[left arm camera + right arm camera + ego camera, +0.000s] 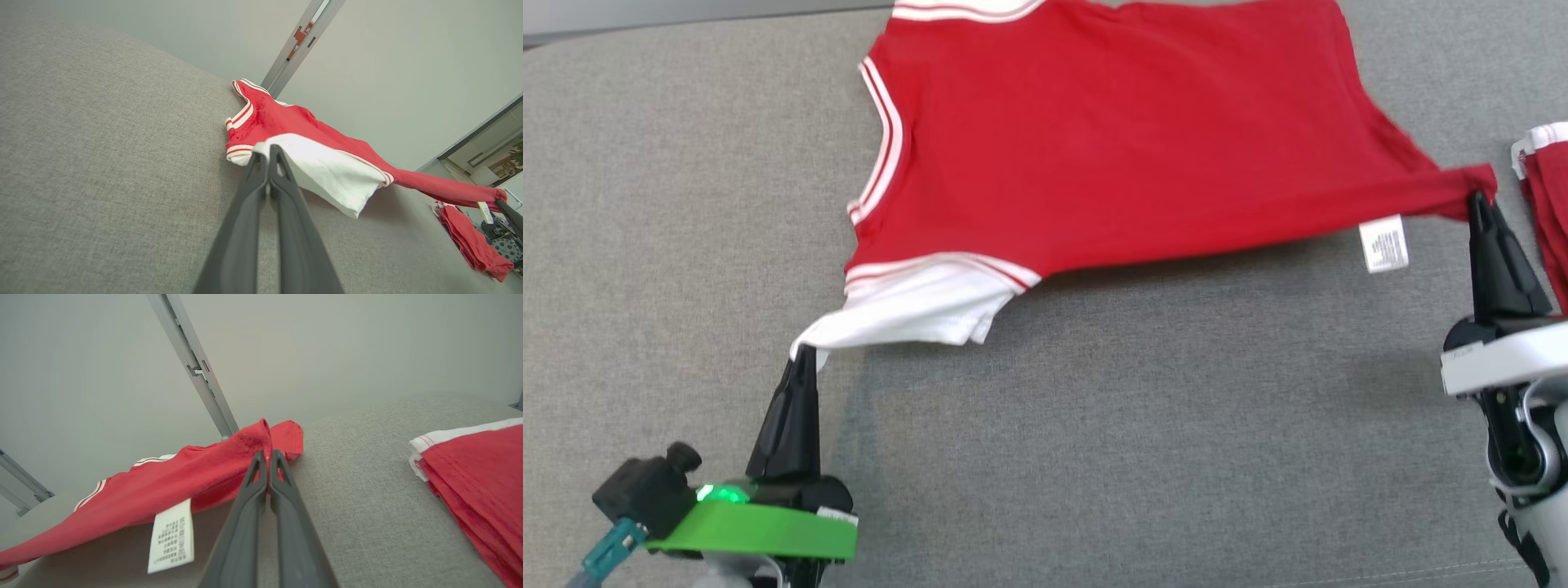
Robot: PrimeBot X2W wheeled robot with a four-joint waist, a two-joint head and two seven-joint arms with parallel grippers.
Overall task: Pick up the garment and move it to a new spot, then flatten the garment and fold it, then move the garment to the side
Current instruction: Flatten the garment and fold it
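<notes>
1. A red garment (1111,139) with white trim and thin red stripes lies spread across the far half of a grey fabric-covered table (1094,457). Its near edge is stretched taut between the robot's two arms.
2. In the head view, the left tool (805,353) stands at the lower left with its dark fingers pointing up. The fingers are pressed together and clamped on the tip of the garment's white sleeve (915,314), which is pulled out to a point.
3. The right tool (1476,198) stands at the right edge, its fingers also together and clamped on the red corner at the garment's other end.
4. Between the two grips the near edge is raised off the table and casts a shadow on the grey fabric. The far part of the garment rests on the surface.
5. A white care label (1383,243) with small print hangs from the near edge, just beside the right tool.
6. In the left wrist view, the left tool (269,153) pinches the white sleeve (327,171). The red body (294,122) runs off to the right toward the right tool (500,202).
7. In the right wrist view, the right tool (268,455) grips a bunched red corner of the garment (196,473), and the care label (171,535) dangles to its left.
8. A folded red cloth (474,465) with a white edge lies on the table to the right, apart from the held garment. It appears at the head view's right edge (1547,196).
9. A grey metal post (192,363) rises against a pale wall (367,343) behind the table.
</notes>
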